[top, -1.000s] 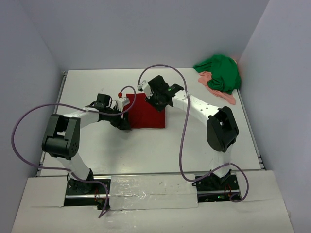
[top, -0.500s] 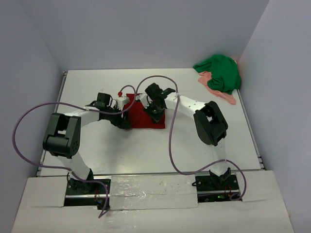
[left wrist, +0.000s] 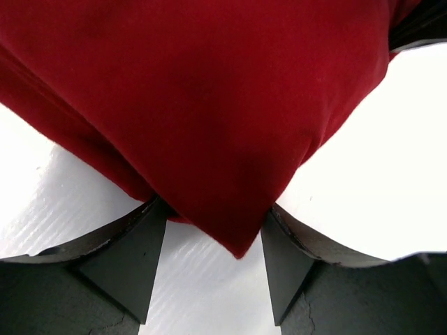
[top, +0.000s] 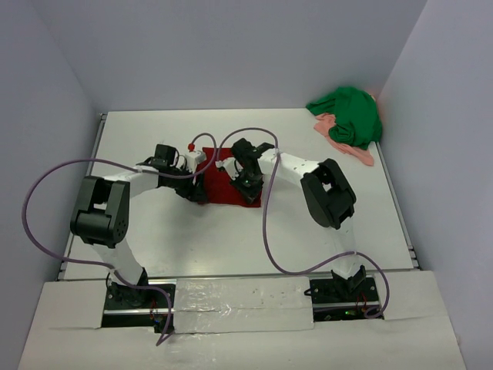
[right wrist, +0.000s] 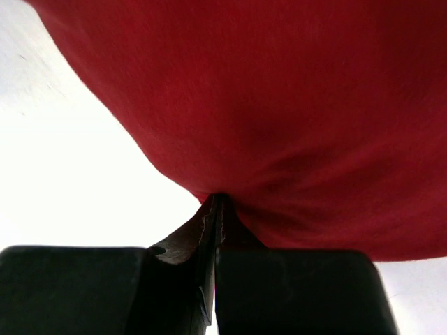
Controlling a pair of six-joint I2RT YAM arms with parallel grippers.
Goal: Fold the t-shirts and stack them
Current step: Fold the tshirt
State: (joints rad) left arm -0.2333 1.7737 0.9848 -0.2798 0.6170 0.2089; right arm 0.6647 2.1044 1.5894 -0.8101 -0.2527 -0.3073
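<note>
The dark red t-shirt (top: pixel 225 183) lies partly folded in the middle of the table. It fills the left wrist view (left wrist: pixel 209 98) and the right wrist view (right wrist: pixel 279 98). My left gripper (top: pixel 198 190) sits at its left edge. Its jaws stand apart, with a corner of the red cloth hanging between them (left wrist: pixel 213 215). My right gripper (top: pixel 249 185) is over the shirt's right part and is shut on a pinch of red cloth (right wrist: pixel 218 199). The green t-shirt (top: pixel 350 114) lies crumpled on the salmon-pink cloth (top: pixel 348 148) at the far right corner.
The table (top: pixel 231 239) is white, with grey walls at the back and both sides. Purple cables (top: pixel 266 200) loop from both arms over the near half. Metal rails run along the left and right table edges.
My right gripper has moved lower and nearer with the red cloth in it, so the visible red patch is narrower. My left gripper has stayed at the shirt's left edge.
</note>
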